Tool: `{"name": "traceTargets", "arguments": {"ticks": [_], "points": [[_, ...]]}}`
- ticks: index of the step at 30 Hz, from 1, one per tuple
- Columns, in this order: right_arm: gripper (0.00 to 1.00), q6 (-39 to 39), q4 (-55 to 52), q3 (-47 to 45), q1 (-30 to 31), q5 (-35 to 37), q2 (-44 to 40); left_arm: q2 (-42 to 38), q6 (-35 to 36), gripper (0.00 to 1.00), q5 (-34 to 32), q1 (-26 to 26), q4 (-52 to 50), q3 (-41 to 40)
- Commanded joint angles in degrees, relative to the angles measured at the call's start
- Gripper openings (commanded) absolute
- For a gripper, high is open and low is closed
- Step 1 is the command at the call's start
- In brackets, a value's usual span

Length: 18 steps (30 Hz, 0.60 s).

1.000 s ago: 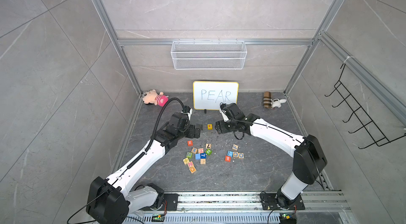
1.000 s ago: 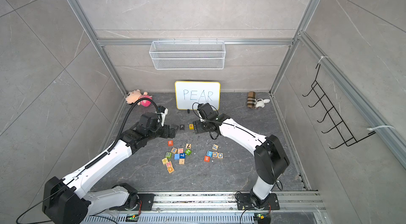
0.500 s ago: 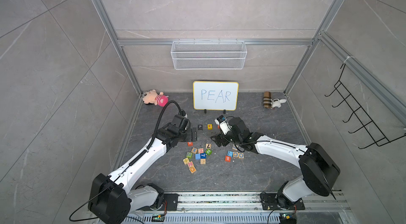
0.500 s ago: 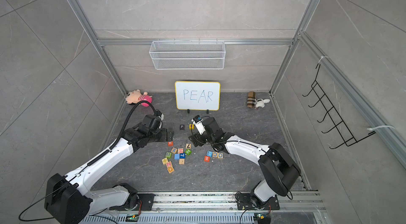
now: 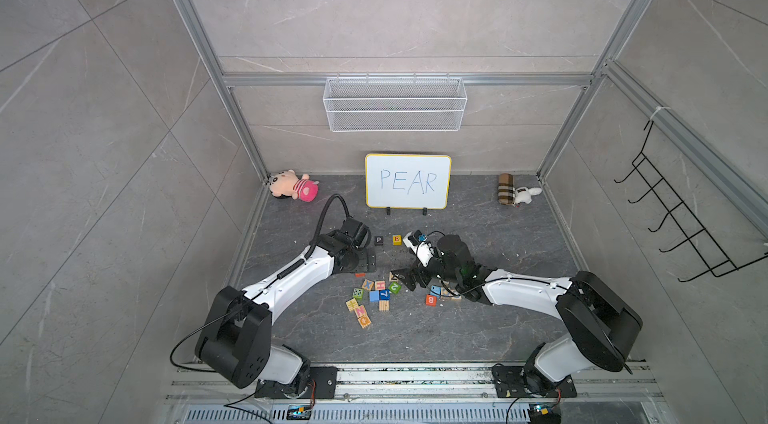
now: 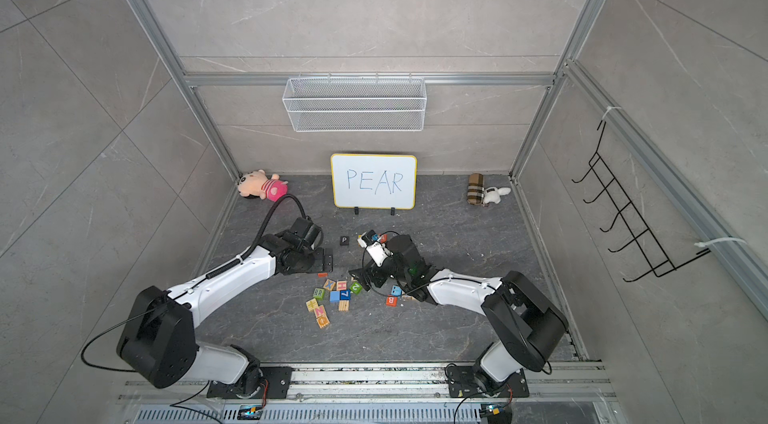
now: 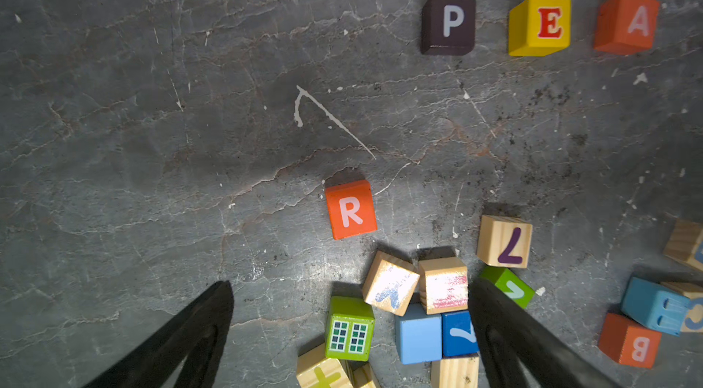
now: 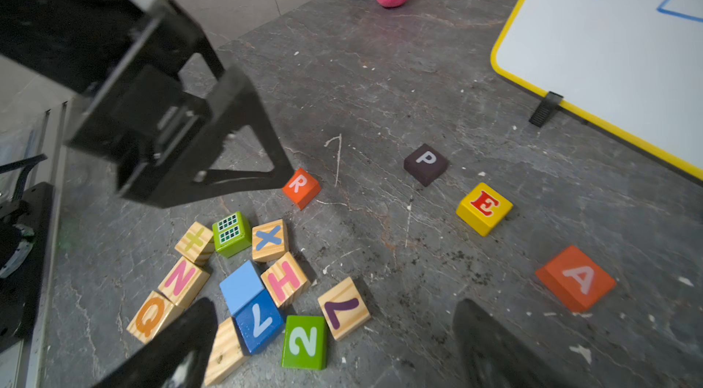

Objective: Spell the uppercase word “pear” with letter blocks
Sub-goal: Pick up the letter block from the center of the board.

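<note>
Status, L to R across the desk (image 5: 415,338). Left end effector (image 5: 369,263) hangs low over the left-centre of the block area, fingers spread fully, nothing btwn them. R block (image 7: 350,210) lies flat on the desk right ahead of it, letter up, apart from the heap. In the right wrist view one finger tip looks right beside R's edge; contact I can't tell. The wide spread makes sense to me: room to straddle the cube w/o nudging it.

Next, toward the far edge and in front of the whiteboard (image 5: 407,181), comes the row: P block (image 7: 449,24), E block (image 7: 544,24), A block (image 7: 627,22). All are letter-up w/ small gaps, reading the same way as the board, prob. so the word can be checked against it. The spot right of A is bare, so I judge 3 of 4 done and R the step in hand.

Heap of spare blocks (image 5: 374,297) sits nearer the front edge, mid-desk. Right end effector (image 5: 406,279) hovers over the heap's right side, jaws wide, empty. B cube (image 5: 431,300) lies just beyond it, not needed. Risk as I see it: the right arm lies close to the free slot, so it should clear out before R travels over.
</note>
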Motion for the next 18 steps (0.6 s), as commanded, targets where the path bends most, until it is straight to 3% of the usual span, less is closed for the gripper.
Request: {"name": "traceTargets", "arguments": {"ticks": [1, 5, 12, 18], "points": [[0.99, -2.9, 6.7, -2.2, 0.8, -1.7, -0.6, 2.7, -2.8, 1.00, -0.5, 0.3, -2.8, 2.9], [0.99, -2.9, 3.0, -0.7, 0.9, -0.3, -1.4, 4.2, -4.7, 0.98, -0.5, 0.2, -1.2, 2.5], [0.99, -2.0, 2.0, -0.5, 1.2, -0.6, -2.3, 10.6, -4.9, 0.86, -0.1, -0.1, -1.2, 4.5], [0.99, -1.8, 1.4, -0.4, 1.5, -0.7, -2.3, 15.0, -5.3, 0.83, -2.0, -1.4, -0.6, 6.5]]}}
